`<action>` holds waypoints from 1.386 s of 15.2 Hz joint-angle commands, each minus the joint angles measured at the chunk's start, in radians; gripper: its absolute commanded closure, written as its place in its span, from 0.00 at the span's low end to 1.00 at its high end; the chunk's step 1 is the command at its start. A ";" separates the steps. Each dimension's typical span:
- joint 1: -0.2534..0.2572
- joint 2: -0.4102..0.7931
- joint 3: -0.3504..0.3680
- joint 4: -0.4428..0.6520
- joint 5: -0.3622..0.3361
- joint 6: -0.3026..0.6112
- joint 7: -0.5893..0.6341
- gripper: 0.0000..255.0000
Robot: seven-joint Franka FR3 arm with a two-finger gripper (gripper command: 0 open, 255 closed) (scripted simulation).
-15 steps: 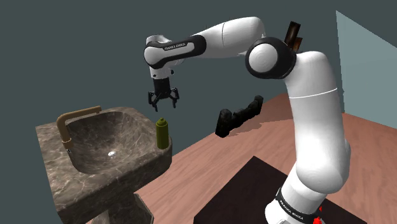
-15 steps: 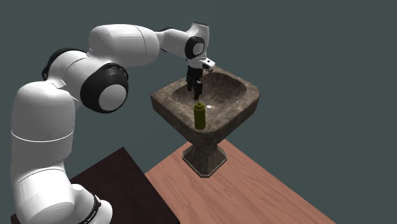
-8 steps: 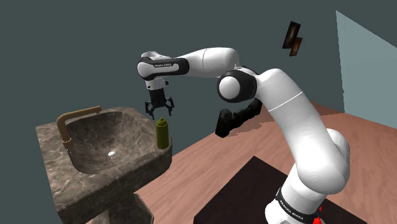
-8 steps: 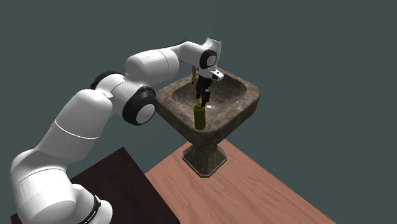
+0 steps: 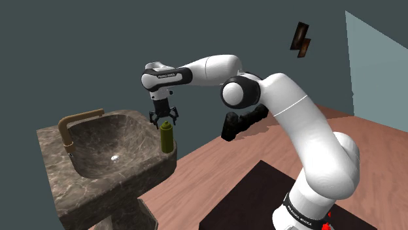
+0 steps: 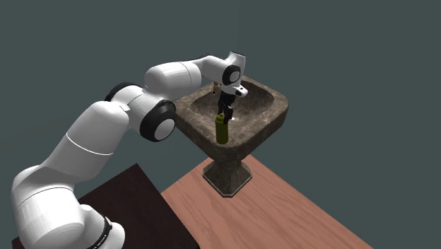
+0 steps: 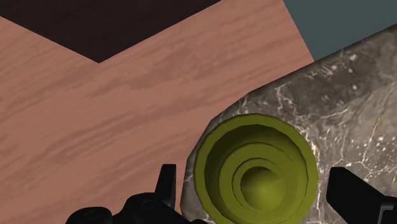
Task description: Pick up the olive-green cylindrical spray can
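Tap: a bent bronze-brown tap (image 5: 73, 124) of squared pipe stands at the sink's back left edge in the shoulder view, its spout reaching over the basin.
Sink: a dark grey-brown marbled stone sink (image 5: 78, 191) with pale veins sits on a pedestal. It has a thick flat rim, rounded corners and a deep smooth bowl.
Spray can: the olive-green cylindrical spray can (image 5: 167, 138) stands upright on a rounded corner of the sink's rim, at the shoulder view's right end of it. In the wrist view its top is stepped in rings narrowing to the cap. Its surface is smooth and matt.
Edges: the can is close to the rim's outer edge. Past that edge the rim drops straight to the floor, and the bowl falls away on the can's other side.
Gripper: the all-black two-finger gripper (image 5: 165, 120) points down right over the can. Its fingers (image 7: 167, 184) are spread, one on each side of the can's top, with a gap on both sides; nothing is clasped.
Arm: the glossy white arm with dark joints (image 5: 288, 111) arches in from the lower right.
Floor: reddish-brown wood-grain planks (image 5: 216, 166) lie bare beside the pedestal.
Black shape: a blocky black object (image 5: 234, 125) lies on the floor behind the arm, well apart from the sink; I cannot tell what it is.
Wall piece: a brown zigzag ornament (image 5: 301, 39) hangs on the dark teal wall.
Stand: a near-black box (image 5: 252, 196) carries the arm's base.
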State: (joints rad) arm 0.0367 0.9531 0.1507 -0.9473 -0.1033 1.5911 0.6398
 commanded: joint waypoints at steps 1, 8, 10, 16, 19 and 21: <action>0.001 0.007 0.000 0.006 0.000 0.001 0.000 1.00; 0.001 0.013 -0.001 0.016 -0.001 -0.003 -0.001 1.00; 0.000 0.005 0.000 0.005 0.000 0.001 0.000 1.00; 0.003 -0.013 0.001 0.054 0.002 -0.066 -0.002 1.00; 0.005 -0.016 0.001 0.088 0.002 -0.103 -0.003 1.00; 0.007 -0.017 0.001 0.114 0.003 -0.130 -0.004 1.00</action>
State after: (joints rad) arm 0.0417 0.9375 0.1516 -0.8453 -0.1008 1.4745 0.6349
